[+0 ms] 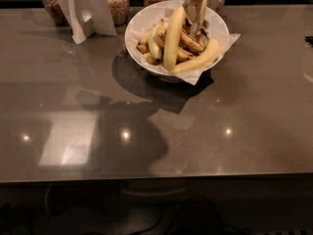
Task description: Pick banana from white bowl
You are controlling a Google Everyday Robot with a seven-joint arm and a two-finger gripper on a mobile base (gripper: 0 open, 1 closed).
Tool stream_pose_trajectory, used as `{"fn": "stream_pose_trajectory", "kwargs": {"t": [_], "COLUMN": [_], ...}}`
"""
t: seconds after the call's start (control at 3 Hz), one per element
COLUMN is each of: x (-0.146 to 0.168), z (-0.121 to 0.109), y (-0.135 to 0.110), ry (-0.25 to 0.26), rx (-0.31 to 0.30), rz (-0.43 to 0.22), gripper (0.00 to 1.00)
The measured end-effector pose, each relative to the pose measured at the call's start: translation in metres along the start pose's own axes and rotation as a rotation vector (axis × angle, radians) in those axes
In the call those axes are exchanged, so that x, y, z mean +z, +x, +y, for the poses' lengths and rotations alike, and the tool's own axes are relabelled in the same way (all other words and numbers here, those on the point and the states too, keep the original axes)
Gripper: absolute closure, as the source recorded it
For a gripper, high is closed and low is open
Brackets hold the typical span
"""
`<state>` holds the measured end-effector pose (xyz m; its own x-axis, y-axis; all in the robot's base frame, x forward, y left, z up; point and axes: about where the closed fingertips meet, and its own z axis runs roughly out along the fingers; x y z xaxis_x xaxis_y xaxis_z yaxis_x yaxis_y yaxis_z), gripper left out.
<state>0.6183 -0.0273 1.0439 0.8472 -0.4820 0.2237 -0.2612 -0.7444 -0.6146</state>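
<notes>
The white bowl [142, 26] stands at the back of the grey table, lined with white paper whose corners stick out over the rim. The long pale yellow-green banana [172, 40] lies nearly straight across the pile, its far end raised towards the back rim. A curved deeper-yellow banana [200, 60] lies along the front right, with short brown-spotted bananas [188, 43] beneath. My gripper [196, 13] reaches down into the bowl from the top edge, right beside the long banana's far end and over the spotted bananas.
Glass jars of grain [117, 4] stand behind the bowl along the back edge. A white folded card stand [85, 9] stands left of the bowl. The grey table [146, 131] stretches forward to its front edge.
</notes>
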Motion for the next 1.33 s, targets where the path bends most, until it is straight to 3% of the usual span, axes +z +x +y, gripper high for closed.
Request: {"fn": "stream_pose_trajectory", "kwargs": {"t": [0.33,0.67,1.33], "x": [0.013,0.025,0.043], "z": [0.012,0.026,0.049], "y": [0.011,0.021,0.041], "ry": [-0.043,-0.065,-0.083], "rx": [-0.151,-0.222,-0.231], "rz": [0.068,0.087,0.092], "gripper": [0.00,0.12,0.52]}}
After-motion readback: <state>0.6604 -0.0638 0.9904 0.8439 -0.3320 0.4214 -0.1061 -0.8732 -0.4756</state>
